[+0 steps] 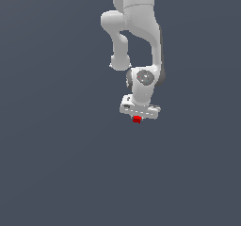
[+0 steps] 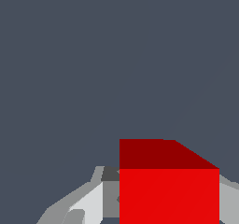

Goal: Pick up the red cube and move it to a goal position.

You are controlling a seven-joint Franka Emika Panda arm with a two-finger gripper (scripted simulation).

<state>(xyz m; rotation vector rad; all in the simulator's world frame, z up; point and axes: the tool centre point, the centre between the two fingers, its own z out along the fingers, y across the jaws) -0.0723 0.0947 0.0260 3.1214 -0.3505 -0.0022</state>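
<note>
— Biggest thing in sight?
— White Franka arm (image 1: 136,27), reaching down from the top edge of the exterior view, elbow bent, wrist turned downward over a plain grey-blue surface (image 1: 56,164).

— Next down in size?
— Tool (image 1: 137,118), hanging straight below the wrist joint, its pale flat body tilted slightly, lower toward the exterior view's right. Fingertips too small to pick out in the exterior view.

— And through the wrist view?
— Tool (image 2: 168,204) seen close up: one grey-white finger (image 2: 88,204) hard against one side of the red cube, a sliver of the other finger (image 2: 228,199) against the opposite side.

— So clamped?
— Looks clamped on the red cube (image 2: 169,195), fingers pressed to both flanks.

— Whereabouts of the red cube?
— Directly beneath the tool body, between the fingers. In the exterior view just a small red speck (image 1: 137,120) touching the underside of the tool. Bright front face, darker shaded face above it in the wrist view.

— Resting on the surface or lifted?
— Cannot tell.
</note>
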